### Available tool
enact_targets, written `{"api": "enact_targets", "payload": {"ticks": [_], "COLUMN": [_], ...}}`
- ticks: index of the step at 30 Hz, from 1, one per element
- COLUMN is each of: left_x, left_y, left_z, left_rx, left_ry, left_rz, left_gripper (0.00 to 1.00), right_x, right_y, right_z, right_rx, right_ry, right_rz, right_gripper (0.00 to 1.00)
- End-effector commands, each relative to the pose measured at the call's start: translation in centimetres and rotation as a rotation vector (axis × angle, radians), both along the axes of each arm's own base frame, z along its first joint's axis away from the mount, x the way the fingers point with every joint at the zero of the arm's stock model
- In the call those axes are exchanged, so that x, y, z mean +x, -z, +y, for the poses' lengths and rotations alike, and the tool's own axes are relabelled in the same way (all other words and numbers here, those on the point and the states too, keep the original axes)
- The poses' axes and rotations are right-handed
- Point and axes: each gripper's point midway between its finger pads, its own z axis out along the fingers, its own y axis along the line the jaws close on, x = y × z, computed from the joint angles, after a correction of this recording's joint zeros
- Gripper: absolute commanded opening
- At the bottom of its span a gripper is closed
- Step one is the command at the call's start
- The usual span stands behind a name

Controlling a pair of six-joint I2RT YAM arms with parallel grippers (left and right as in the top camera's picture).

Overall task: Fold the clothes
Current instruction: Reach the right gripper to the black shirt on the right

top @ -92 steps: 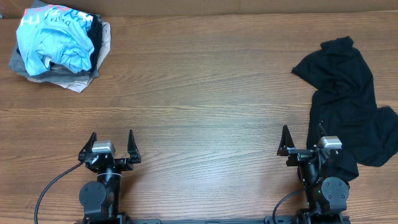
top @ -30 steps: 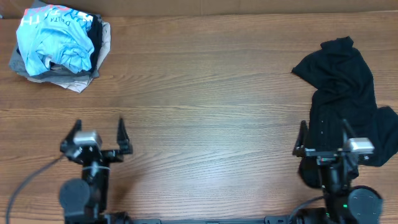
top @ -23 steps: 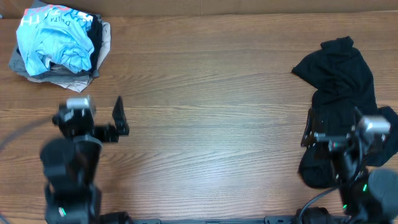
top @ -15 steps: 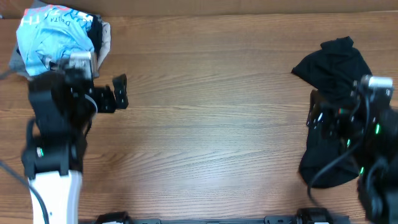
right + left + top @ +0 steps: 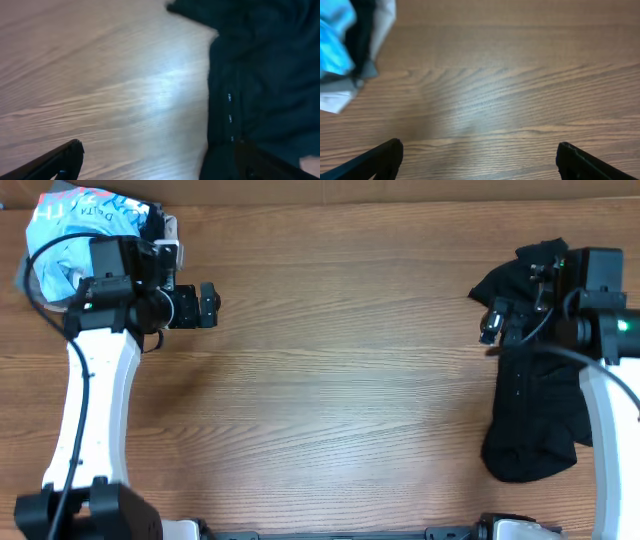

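The clothes [image 5: 540,395], a crumpled black garment, lie at the right of the table, partly hidden under my right arm. My right gripper [image 5: 493,320] hovers open over the garment's upper left edge. In the right wrist view the black fabric [image 5: 265,75] fills the right side; one fingertip is over wood and the other over the cloth, with nothing between them. My left gripper [image 5: 205,305] is open at the far left, above bare wood, just right of the pile. Its fingers [image 5: 387,155] stand wide apart with nothing between them.
A pile with a light blue printed shirt [image 5: 55,235] on grey and tan garments sits in the far left corner, its edge also in the left wrist view [image 5: 350,45]. The wooden table [image 5: 330,380] stretches bare between the arms.
Both arms have swung from the table's front edge toward the far side, the left up to the pile, the right over the black garment. Both grippers stayed open.
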Motion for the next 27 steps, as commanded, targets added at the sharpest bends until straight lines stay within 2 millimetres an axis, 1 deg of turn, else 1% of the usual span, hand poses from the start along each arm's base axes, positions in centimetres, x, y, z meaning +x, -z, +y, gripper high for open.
{"api": "enact_targets", "payload": {"ticks": [1, 6, 10, 14, 16, 20, 24, 27], "left_x": [0.8, 1.1, 1.4, 1.9, 2.0, 2.4, 2.7, 2.9], "left_y": [0.6, 1.5, 1.3, 0.9, 0.8, 0.5, 0.2, 0.0], "left_z": [-1.3, -2.0, -2.3, -3.0, -3.4, -4.3, -4.9, -5.3], "left_rx": [-0.060, -0.099, -0.113, -0.125, -0.122, -0.101, -0.096, -0.094], "left_ry": [0.051, 0.074, 0.087, 0.111, 0.123, 0.167, 0.185, 0.194], "left_rz": [0.010, 0.031, 0.016, -0.012, -0.022, -0.050, -0.072, -0.084], "left_gripper": [1.00, 1.00, 1.00, 1.00, 1.00, 1.00, 1.00, 1.00], "right_x": [0.2, -0.2, -0.4, -1.7, -2.5, -4.2, -4.7, -4.9], "right_y": [1.5, 5.8, 8.8, 11.4, 12.5, 14.6, 15.6, 16.2], "right_z": [-3.9, -9.2, -13.0, -18.1, -20.3, -23.8, -26.1, -27.8], "right_rx": [0.023, 0.095, 0.198, 0.236, 0.251, 0.272, 0.257, 0.191], "right_ry": [0.203, 0.388, 0.509, 0.683, 0.758, 0.869, 0.915, 0.944], "right_rz": [0.069, 0.167, 0.158, 0.142, 0.144, 0.152, 0.127, 0.118], "right_gripper": [1.00, 1.00, 1.00, 1.00, 0.98, 0.94, 0.91, 0.86]}}
